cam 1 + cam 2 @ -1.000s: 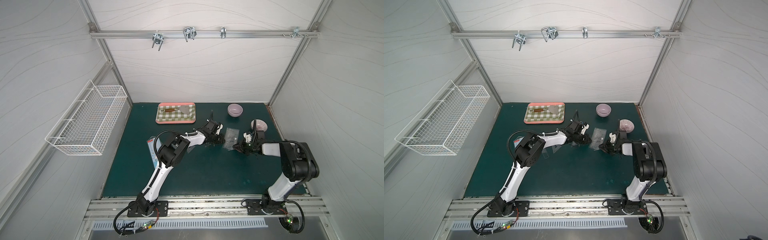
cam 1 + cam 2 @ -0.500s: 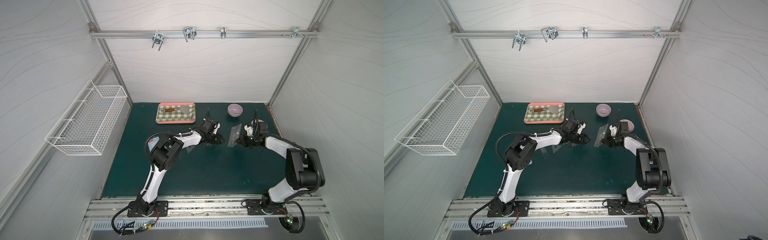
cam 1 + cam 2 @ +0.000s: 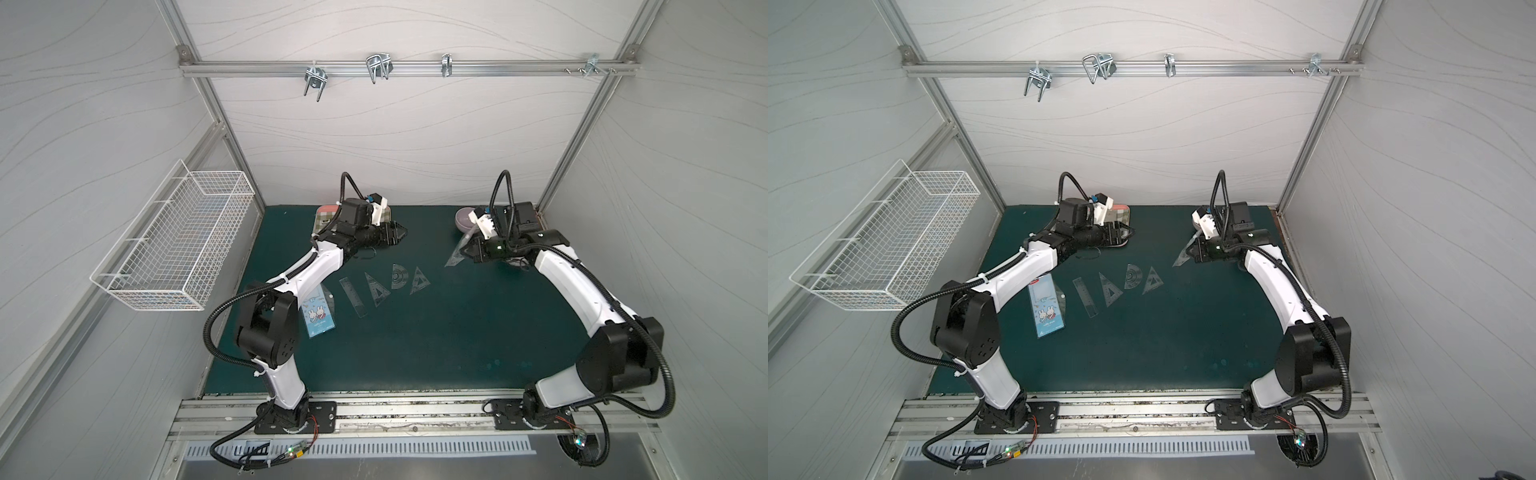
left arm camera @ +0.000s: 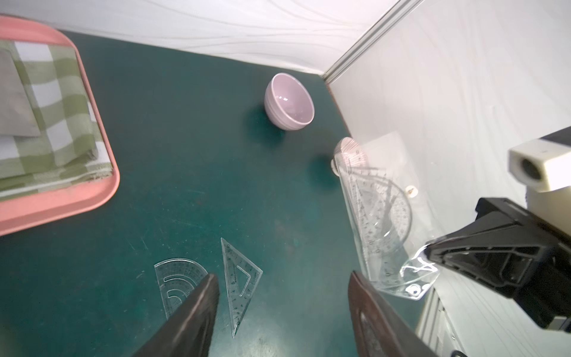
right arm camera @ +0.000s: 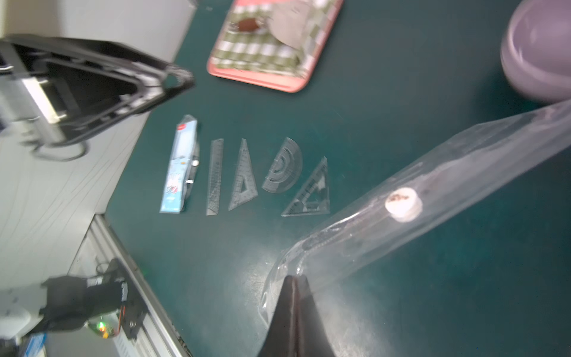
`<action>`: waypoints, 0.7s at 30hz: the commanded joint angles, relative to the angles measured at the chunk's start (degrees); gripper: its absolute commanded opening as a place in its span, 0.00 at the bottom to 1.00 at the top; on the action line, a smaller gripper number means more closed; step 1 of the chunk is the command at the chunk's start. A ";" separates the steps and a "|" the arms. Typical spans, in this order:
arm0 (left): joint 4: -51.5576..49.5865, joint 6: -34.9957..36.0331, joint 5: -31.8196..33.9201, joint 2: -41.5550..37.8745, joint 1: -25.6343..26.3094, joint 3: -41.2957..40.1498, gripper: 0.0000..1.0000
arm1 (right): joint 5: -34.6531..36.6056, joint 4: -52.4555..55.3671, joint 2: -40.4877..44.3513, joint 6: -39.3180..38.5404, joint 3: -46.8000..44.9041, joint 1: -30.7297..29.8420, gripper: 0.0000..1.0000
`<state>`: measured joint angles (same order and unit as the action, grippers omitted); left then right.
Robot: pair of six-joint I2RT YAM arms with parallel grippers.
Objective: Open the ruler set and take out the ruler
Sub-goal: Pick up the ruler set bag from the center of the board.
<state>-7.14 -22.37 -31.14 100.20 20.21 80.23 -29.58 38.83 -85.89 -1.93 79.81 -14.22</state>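
The dark green mat (image 3: 415, 340) covers the work floor, and a white wire basket (image 3: 174, 241) hangs on the side wall beyond the left arm (image 3: 307, 274). Both arms reach toward the back of the mat, the right arm (image 3: 569, 286) near the rear corner. A pink tray (image 4: 102, 197) carrying a green checked cloth (image 4: 52, 102) sits at the back, partly under the left wrist in both top views. A pale purple bowl (image 4: 289, 103) stands upright near the back corner. The left gripper (image 3: 400, 234) is raised above the mat beside the tray, its jaws spread apart and holding nothing. The right gripper (image 5: 293, 279) has its jaws pressed together on one corner of the ruler set (image 4: 383, 216), a clear plastic pouch with a protractor and other clear rulers visible inside; the pouch slants away from the jaws toward the bowl, and whether its far end touches the mat cannot be told. Near mid-mat lies a row, none touching: a blue card pack (image 3: 318, 311), a straight ruler (image 3: 353, 296), a long set square (image 3: 377, 289), a protractor (image 3: 400, 277) and a short set square (image 3: 419, 281). A white snap button (image 5: 403, 204) shows on the pouch.
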 commanded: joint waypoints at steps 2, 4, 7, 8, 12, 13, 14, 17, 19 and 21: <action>1.38 0.48 -9.41 -0.36 -2.23 -0.48 0.68 | -7.15 10.90 -1.43 -12.91 7.15 -1.60 0.00; 2.80 -1.36 -10.36 -0.67 -2.61 -1.80 0.68 | -7.88 12.53 -1.72 -14.19 9.70 -2.95 0.00; 10.77 -9.91 -13.09 -1.02 -2.60 -6.18 0.69 | -10.01 11.64 -1.35 -14.14 10.99 -4.73 0.00; 14.24 -14.04 -14.13 -0.67 -2.63 -7.64 0.69 | -10.51 10.98 -1.29 -13.80 11.03 -5.26 0.00; 44.01 -38.82 -16.52 1.52 -2.54 -16.50 0.70 | -11.30 7.62 -0.98 -12.05 10.12 -7.50 0.00; 50.30 -44.31 -16.17 2.43 -2.53 -17.85 0.70 | -11.24 6.60 -0.95 -11.53 9.73 -8.22 0.00; 54.23 -47.68 -16.07 3.21 -2.46 -18.28 0.71 | -11.38 5.85 -1.11 -11.18 9.43 -8.77 0.00; 60.74 -55.40 -16.13 4.97 -2.38 -17.64 0.71 | -11.26 3.36 -1.15 -10.42 8.33 -10.92 0.00; 63.41 -59.61 -16.01 5.85 -2.36 -17.34 0.72 | -11.16 1.40 -1.28 -10.08 7.60 -12.38 0.00; 66.57 -64.10 -15.67 6.76 -2.36 -17.68 0.72 | -11.18 0.24 -1.51 -9.84 7.31 -13.31 0.00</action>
<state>44.51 -73.34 -45.23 105.95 17.67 61.04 -39.07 42.48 -87.00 -11.38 87.46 -26.15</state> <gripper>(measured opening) 0.720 0.047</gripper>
